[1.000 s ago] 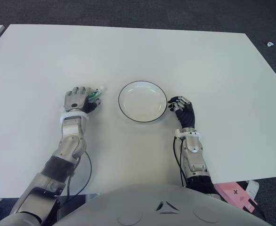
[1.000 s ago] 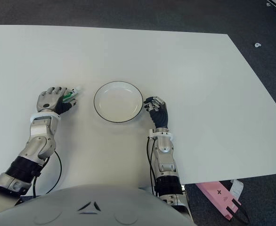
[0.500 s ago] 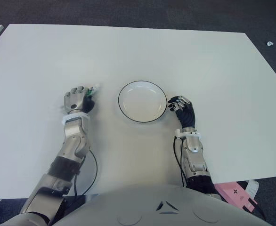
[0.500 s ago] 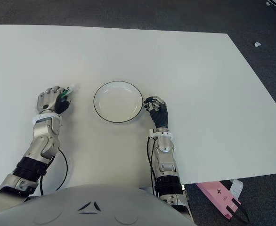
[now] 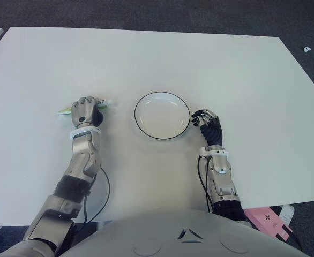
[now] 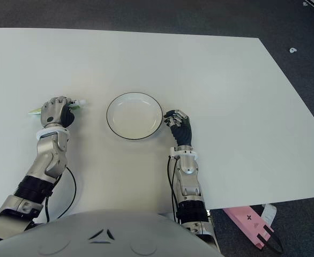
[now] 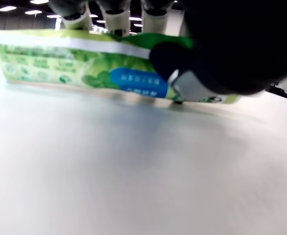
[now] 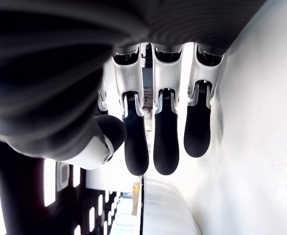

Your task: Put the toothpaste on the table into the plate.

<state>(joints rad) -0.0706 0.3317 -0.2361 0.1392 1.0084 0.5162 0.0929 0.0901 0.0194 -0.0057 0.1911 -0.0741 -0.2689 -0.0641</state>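
Now left hand (image 5: 85, 110) wrapped around toothpaste (image 7: 84, 73) mid-tube, left of plate (image 5: 162, 115) — likely light, soft, squashy; middle hold suits. Right hand (image 5: 207, 123) just right of plate, fingers loosely curled, empty.

The soft green toothpaste tube (image 7: 84, 68) has small print and a blue patch, but I cannot read any of the words.

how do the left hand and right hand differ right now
The left hand is closed around the green toothpaste tube, left of the white black-rimmed plate; the right hand holds nothing, beside the plate's right rim. The left hand's fingers wrap the tube; the right hand's fingers hang loosely curled. Both are over the white table.
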